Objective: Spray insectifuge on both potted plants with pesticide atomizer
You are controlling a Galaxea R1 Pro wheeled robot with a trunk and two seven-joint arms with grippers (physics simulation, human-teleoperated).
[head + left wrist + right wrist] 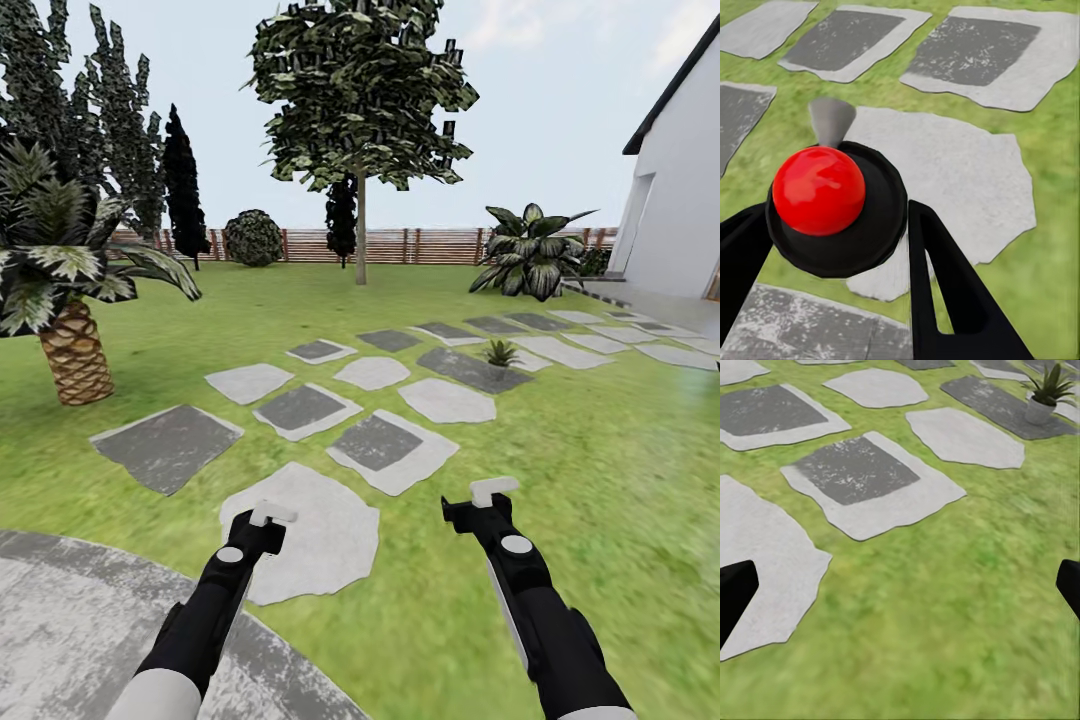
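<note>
Garden approach: our left gripper (268,515) frames a matte black disc topped by a glossy red dome (819,190). It sits between the fingers (945,292), and we cannot tell whether they pinch it or whether it is the pesticide atomizer. The right gripper (490,495) hangs spread wide with nothing between its fingers (735,594).

Under the right gripper lies mottled lawn (600,480). Just beyond the left fingertips is a pale, rough, irregular slab (320,530), then dark speckled squares set in light stepping stones (378,442). Well ahead of the right fingers, one potted plant (500,352) stands on a dark stone, a low spiky rosette in a little pale pot. Farther off runs a slatted wooden fence (420,245).

The risks, as we judge them: arriving without a sprayer firmly in hand, misting from too far to coat the leaves, or nudging that light pot over.
</note>
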